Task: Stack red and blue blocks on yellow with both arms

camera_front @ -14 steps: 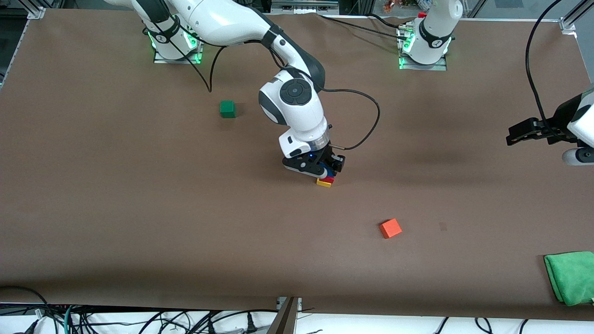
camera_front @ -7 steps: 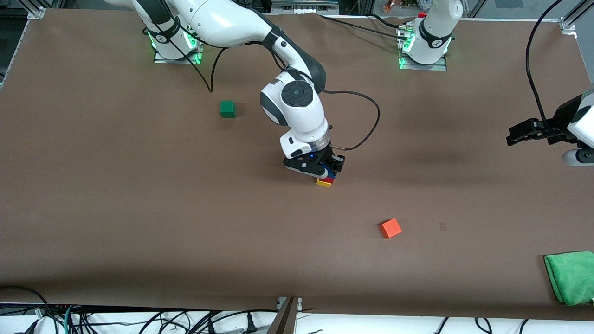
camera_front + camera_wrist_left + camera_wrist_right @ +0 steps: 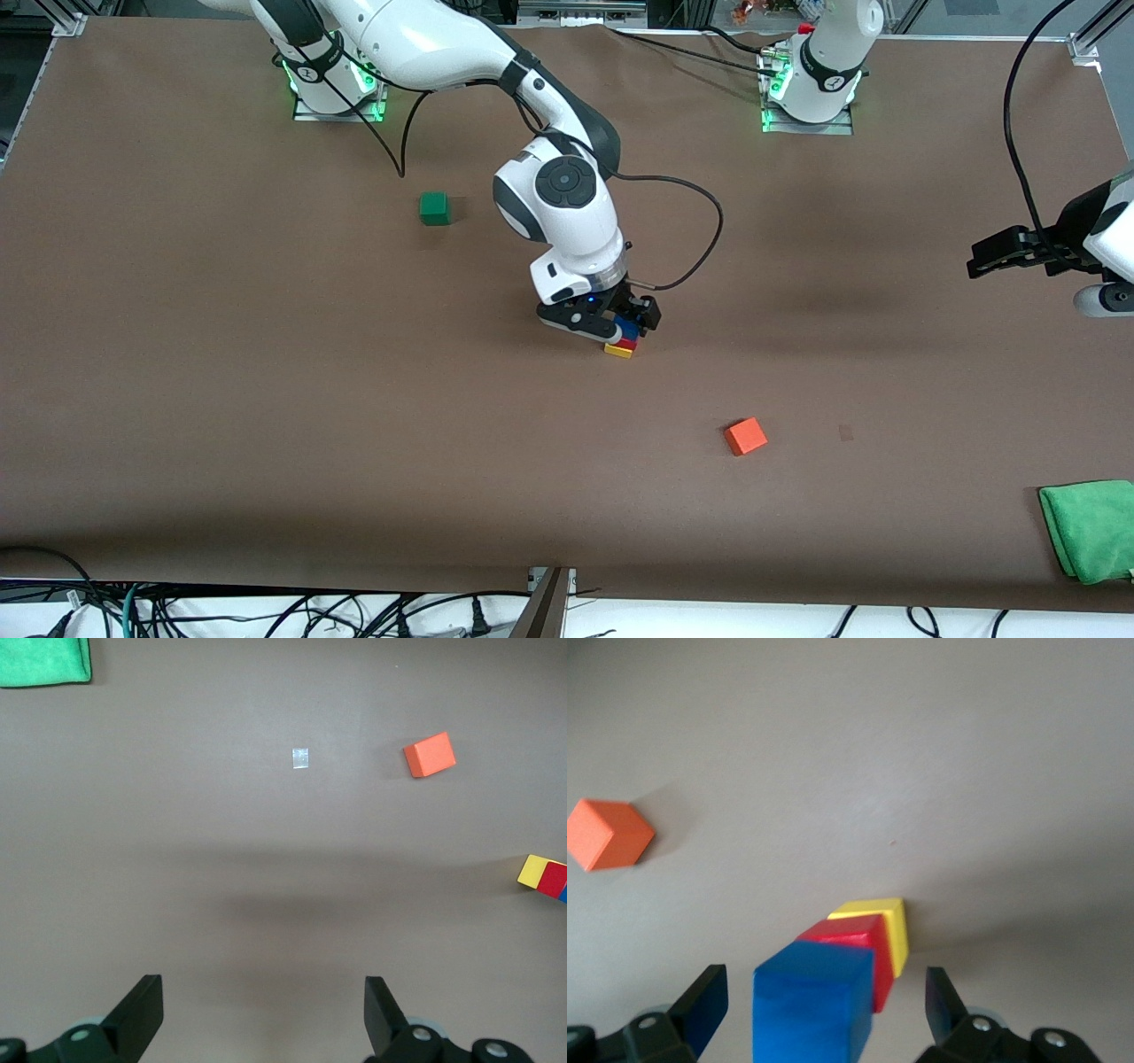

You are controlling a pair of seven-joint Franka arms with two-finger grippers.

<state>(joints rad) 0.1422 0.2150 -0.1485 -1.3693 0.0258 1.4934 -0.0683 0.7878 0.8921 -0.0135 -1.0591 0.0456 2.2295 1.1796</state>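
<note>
At the middle of the front view the right gripper [image 3: 625, 329], jaws released, straddles the blue block [image 3: 812, 1002] stacked on red [image 3: 855, 948] and yellow [image 3: 877, 920], so it likely needs only a straight lift away, while the left gripper [image 3: 983, 257] waits open over the frame's right edge

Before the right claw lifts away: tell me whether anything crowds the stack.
Nothing visible does. The right claw is open around the blue block, which sits on the red block and yellow block. The orange cube lies apart, nearer the camera.
</note>
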